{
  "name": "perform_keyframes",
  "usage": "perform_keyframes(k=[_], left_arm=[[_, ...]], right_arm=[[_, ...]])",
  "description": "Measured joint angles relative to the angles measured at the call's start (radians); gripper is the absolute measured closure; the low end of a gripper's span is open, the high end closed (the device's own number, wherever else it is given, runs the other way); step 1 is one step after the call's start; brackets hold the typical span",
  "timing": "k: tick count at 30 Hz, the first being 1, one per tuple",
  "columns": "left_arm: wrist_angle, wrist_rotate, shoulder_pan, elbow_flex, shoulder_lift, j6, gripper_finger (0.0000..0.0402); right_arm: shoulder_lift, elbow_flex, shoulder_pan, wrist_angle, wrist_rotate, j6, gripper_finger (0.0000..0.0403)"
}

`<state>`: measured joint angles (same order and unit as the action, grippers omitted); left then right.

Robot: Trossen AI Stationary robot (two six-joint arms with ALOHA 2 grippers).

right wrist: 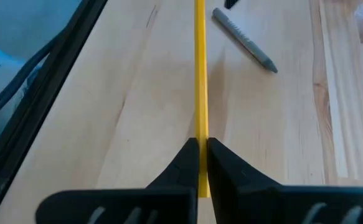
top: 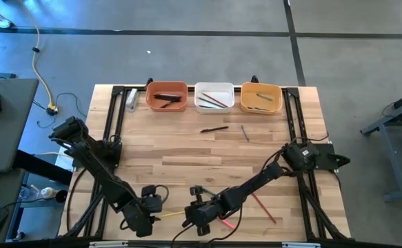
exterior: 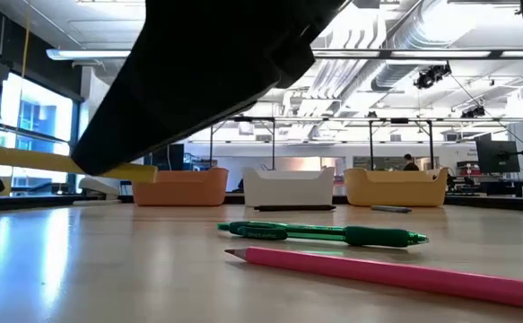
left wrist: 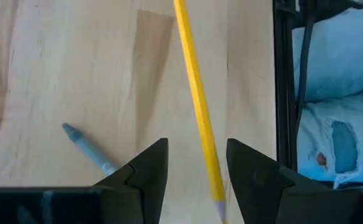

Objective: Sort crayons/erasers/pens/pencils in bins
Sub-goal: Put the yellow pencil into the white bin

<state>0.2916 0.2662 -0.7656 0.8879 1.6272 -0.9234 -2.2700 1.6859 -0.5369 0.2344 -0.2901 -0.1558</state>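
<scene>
A yellow pencil [top: 174, 214] hangs above the table near its front edge, between my two grippers. My right gripper [right wrist: 201, 142] is shut on it. My left gripper [left wrist: 197, 146] is open; its fingers stand on either side of the pencil's sharpened end [left wrist: 218, 202]. A grey crayon [left wrist: 86, 147] lies flat on the wood beside them. At the table's far edge stand the orange bin [top: 166, 96], the white bin [top: 214, 96] and the yellow bin [top: 260, 98], each with a few sticks inside. My right gripper pinches the yellow pencil's shaft [right wrist: 201, 127] between its two fingers. It comes in slanting down from the table's right side. The pencil sticks out ahead of the fingertips toward my left gripper. It is lifted clear of the table [exterior: 55, 160] and roughly level.
A green pen [exterior: 324, 235] and a pink pencil [exterior: 396, 269] lie on the table near the front. A red pencil [top: 263, 207] lies to the right. A black pen [top: 214, 129] and a grey stick [top: 245, 133] lie before the bins. Black frame rails [top: 115, 124] run along both sides.
</scene>
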Motion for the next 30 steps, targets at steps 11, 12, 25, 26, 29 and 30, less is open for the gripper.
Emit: perform_keyframes(k=[11,12,25,26,29,30], left_arm=[[-0.002,-0.124,0.048,0.0,0.0,0.019,0.03],[-0.002,-0.127,0.048,0.0,0.0,0.02,0.0311],[0.02,-0.127,0.047,-0.001,0.0,0.042,0.0394],[0.024,-0.124,0.047,-0.001,0.0,0.044,0.0394],[0.03,-0.11,0.047,-0.001,0.0,0.048,0.0398],[0.029,-0.105,0.047,-0.001,0.0,0.048,0.0399]], right_arm=[[0.0,0.001,-0.001,-0.006,0.0,0.007,0.0402],[0.0,0.001,0.0,-0.007,0.0,0.007,0.0402],[0.001,0.002,-0.001,-0.015,0.002,0.007,0.0395],[0.001,0.002,-0.001,-0.015,0.001,0.006,0.0395],[0.001,0.002,-0.001,-0.015,0.001,0.003,0.0395],[0.001,0.002,-0.001,-0.015,0.001,0.002,0.0395]])
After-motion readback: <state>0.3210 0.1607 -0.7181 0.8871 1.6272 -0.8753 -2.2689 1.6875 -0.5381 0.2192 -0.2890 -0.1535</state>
